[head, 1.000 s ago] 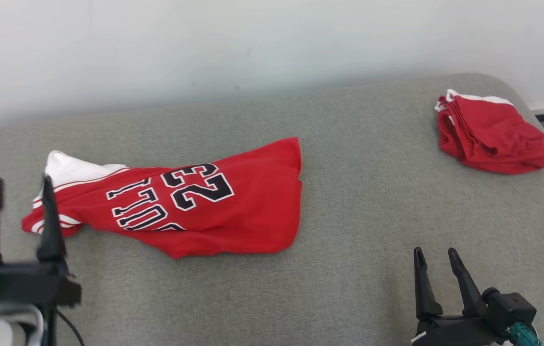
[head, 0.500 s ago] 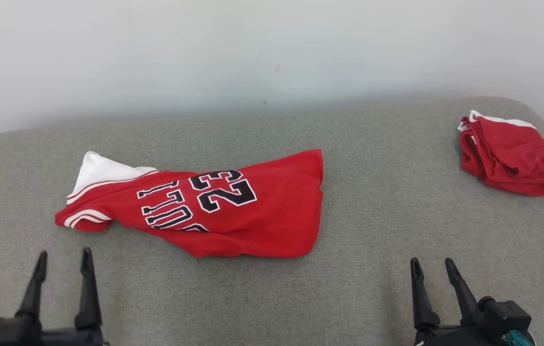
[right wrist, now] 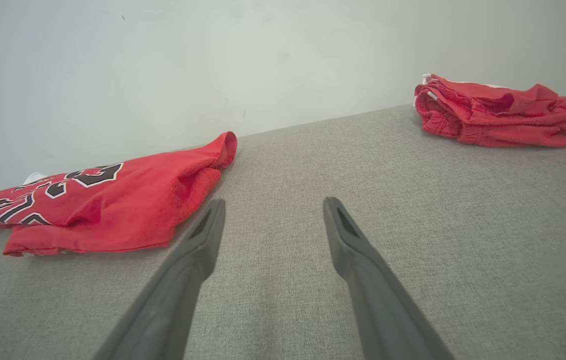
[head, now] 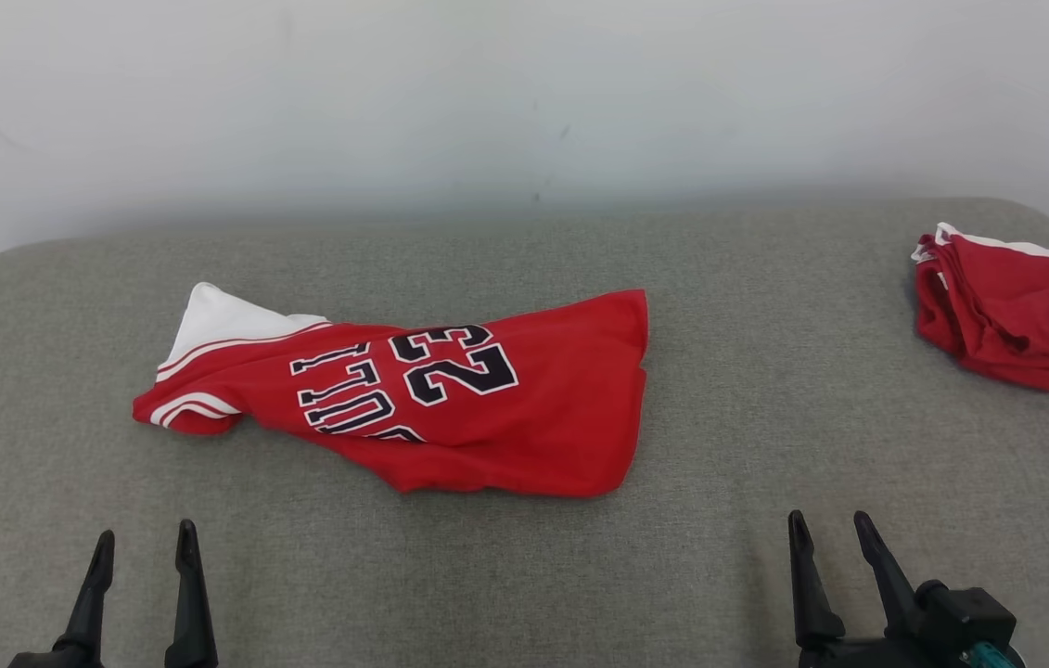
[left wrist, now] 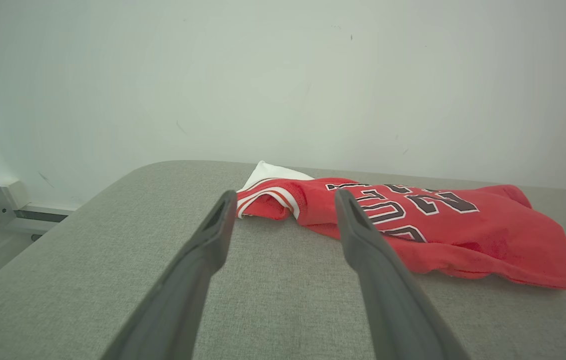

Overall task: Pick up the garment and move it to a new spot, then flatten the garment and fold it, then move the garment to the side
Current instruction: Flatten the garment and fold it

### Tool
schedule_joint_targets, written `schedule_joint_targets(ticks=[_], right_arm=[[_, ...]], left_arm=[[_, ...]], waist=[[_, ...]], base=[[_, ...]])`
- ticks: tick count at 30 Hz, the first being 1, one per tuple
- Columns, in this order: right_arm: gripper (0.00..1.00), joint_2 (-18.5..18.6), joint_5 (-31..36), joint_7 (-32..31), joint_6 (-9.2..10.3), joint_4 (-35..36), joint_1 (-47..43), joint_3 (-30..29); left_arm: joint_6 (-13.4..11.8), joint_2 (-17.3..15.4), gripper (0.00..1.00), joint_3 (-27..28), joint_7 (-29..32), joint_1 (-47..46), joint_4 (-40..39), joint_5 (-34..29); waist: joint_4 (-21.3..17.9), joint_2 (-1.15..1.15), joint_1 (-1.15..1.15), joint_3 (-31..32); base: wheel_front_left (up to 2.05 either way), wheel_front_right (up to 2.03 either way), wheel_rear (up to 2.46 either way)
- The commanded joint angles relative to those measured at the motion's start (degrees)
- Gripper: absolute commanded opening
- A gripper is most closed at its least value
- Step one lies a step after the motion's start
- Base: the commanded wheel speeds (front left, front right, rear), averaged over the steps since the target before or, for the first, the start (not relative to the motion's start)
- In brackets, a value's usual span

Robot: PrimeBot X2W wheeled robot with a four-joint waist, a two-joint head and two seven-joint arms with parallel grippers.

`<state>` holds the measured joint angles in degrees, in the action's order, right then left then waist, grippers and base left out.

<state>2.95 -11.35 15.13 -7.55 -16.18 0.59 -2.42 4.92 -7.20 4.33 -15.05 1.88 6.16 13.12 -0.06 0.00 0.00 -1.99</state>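
Jersey loose on the counter, both claws open and empty, pick-up not yet begun.

A plain pale wall (head: 524,93) backs a wide grey cloth-covered counter (head: 765,417) with rounded corners. The red jersey (head: 533,417), numbered 23, lies rumpled left of centre, its white-trimmed shoulder end to the left and its hem to the right. A second red garment (head: 1016,315) sits bunched at the far right edge, well apart. The left claw (head: 145,531) and right claw (head: 827,516) hover at the near edge, fingers spread, holding nothing. I judge this the first step: next, the claws must reach forward and pinch the jersey's edges to lift it.
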Motion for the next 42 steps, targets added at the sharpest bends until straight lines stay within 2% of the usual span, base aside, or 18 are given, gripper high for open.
schedule_joint_targets(ticks=[1,7,13,19,27,33,39,40,41,42], right_arm=[[1.0,-0.2,0.5,0.0,0.15,-0.2,0.6,0.2],[1.0,0.9,1.0,0.0,0.15,-3.5,5.5,1.4],[1.0,2.5,1.4,-0.2,0.15,-10.3,13.9,3.2],[1.0,5.1,1.5,-0.7,0.15,-21.1,23.3,3.1],[1.0,6.9,1.8,-1.2,0.15,-33.7,31.3,3.2],[1.0,7.2,1.8,-1.1,0.15,-41.9,35.4,2.9],[1.0,6.2,1.2,-0.7,0.15,-46.3,37.2,4.6],[0.77,5.9,0.9,-0.7,0.15,-47.0,37.3,5.1],[0.19,5.6,0.6,-0.7,0.15,-47.5,37.5,5.4],[0.0,5.3,0.4,-0.6,0.15,-47.9,37.7,5.7]], left_arm=[[0.2,0.4,1.0,0.3,-0.2,-0.3,0.1,-0.6],[1.2,1.7,1.0,0.9,-0.2,-1.2,0.2,-2.0],[1.8,2.8,1.0,0.6,-0.2,-1.9,0.7,-2.5],[2.1,3.7,1.0,-0.4,-0.2,-3.2,1.1,-2.8],[2.5,4.2,1.0,-1.4,-0.2,-5.3,2.1,-2.2],[2.6,4.3,1.0,-1.9,-0.2,-6.4,2.5,-1.9],[2.5,4.4,1.0,-2.0,-0.2,-6.9,2.7,-1.4],[2.5,4.4,1.0,-2.1,-0.2,-6.9,2.8,-1.2],[2.5,4.4,1.0,-2.1,-0.2,-7.0,3.0,-1.1],[2.5,4.4,1.0,-2.1,-0.2,-7.0,3.1,-1.0]], waist=[[0.3,0.0,0.0,-0.1],[2.0,0.0,0.0,-0.5],[4.6,0.0,0.0,-1.6],[8.9,0.0,0.0,-3.9],[12.8,0.0,0.0,-6.8],[14.2,0.0,0.0,-7.9],[14.5,0.0,0.0,-8.4],[14.5,0.0,0.0,-8.5],[14.5,0.0,0.0,-8.5],[14.4,0.0,0.0,-8.5]], base=[[0.0,0.0,0.0],[0.0,0.0,0.0],[0.0,0.0,0.0],[0.0,0.0,0.0],[0.0,0.0,0.0],[0.0,0.0,0.0],[0.0,0.0,0.0],[0.0,0.0,0.0],[0.0,0.0,0.0],[0.0,0.0,0.0]])
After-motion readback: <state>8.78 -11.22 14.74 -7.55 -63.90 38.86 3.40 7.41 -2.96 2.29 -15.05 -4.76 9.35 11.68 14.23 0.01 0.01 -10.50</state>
